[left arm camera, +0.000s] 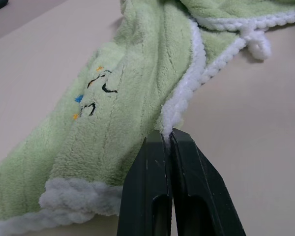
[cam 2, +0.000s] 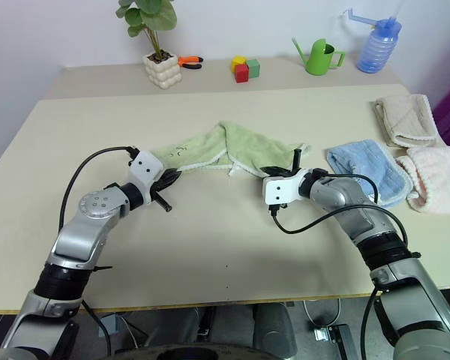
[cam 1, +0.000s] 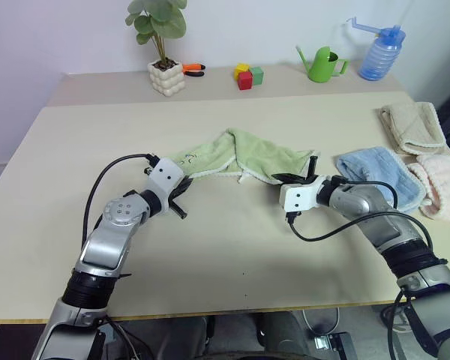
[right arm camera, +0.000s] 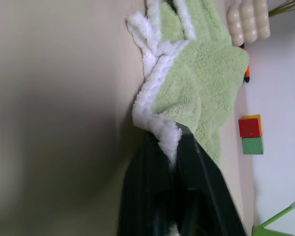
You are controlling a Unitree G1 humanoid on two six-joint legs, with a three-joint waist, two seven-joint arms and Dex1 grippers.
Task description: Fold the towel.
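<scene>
Towel (cam 1: 240,156) mid-table (cam 1: 210,255), strung between left gripper (cam 1: 181,196) and right gripper (cam 1: 300,178). Three folded towels (cam 1: 414,127) right of it. Behind: potted plant (cam 1: 165,71), blocks (cam 1: 247,76), watering can (cam 1: 324,64), bottle (cam 1: 381,54).

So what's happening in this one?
The robot is starting to fold the light green towel, which lies rumpled and not yet folded in the middle of the table. The left gripper and the right gripper each have their jaws shut on the towel's white edging, at opposite ends. Other towels lie to the right.
</scene>
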